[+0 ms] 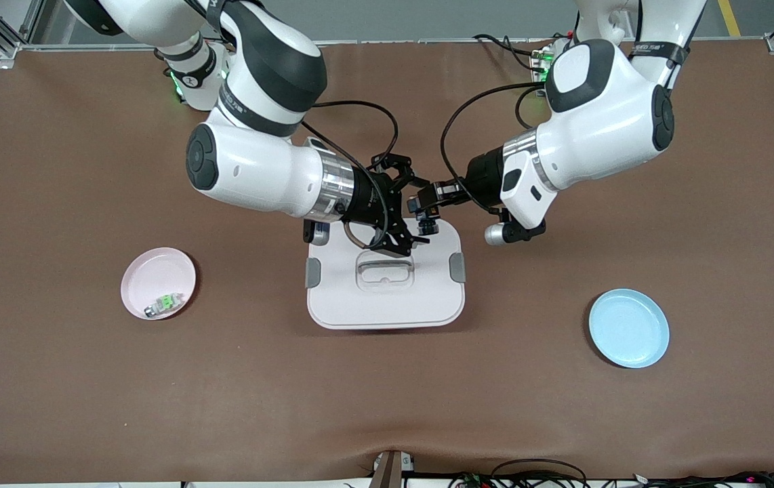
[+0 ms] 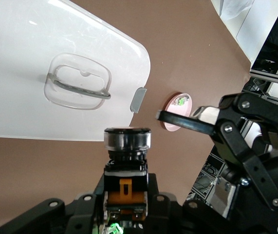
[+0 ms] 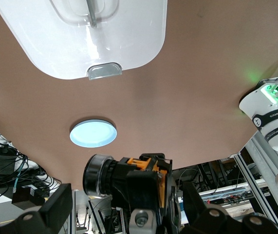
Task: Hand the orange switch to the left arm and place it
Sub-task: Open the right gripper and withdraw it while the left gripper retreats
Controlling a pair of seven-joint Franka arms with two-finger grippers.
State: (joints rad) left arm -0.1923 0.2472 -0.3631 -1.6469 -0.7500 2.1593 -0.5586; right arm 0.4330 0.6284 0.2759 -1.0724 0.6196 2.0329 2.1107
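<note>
Both end effectors meet in the air above the edge of the box [image 1: 385, 278] that lies farthest from the front camera. From the front view the orange switch [image 1: 426, 217] is only a small dark shape between them. The left wrist view shows far more: the switch [image 2: 126, 163] sits clamped between the fingers of the left end effector [image 2: 125, 195], its round cap pointing away from the wrist and an orange mark on its black body. In that same view the right end effector [image 2: 212, 129] stands just beside the switch with its fingers spread apart and not touching it. The right wrist view shows the switch [image 3: 129, 183] close in front of its own spread fingers [image 3: 56, 204], orange patches visible on its body.

The box is white, with grey clasps on its sides and a clear handle [image 1: 384, 269] on the lid, and lies at the middle of the tabletop [image 1: 62, 379] directly under the two end effectors. A pink plate [image 1: 158, 282] lies toward the right arm's end, with a small green-and-silver component [image 1: 165, 303] on it. A blue plate [image 1: 628, 328] lies toward the left arm's end.
</note>
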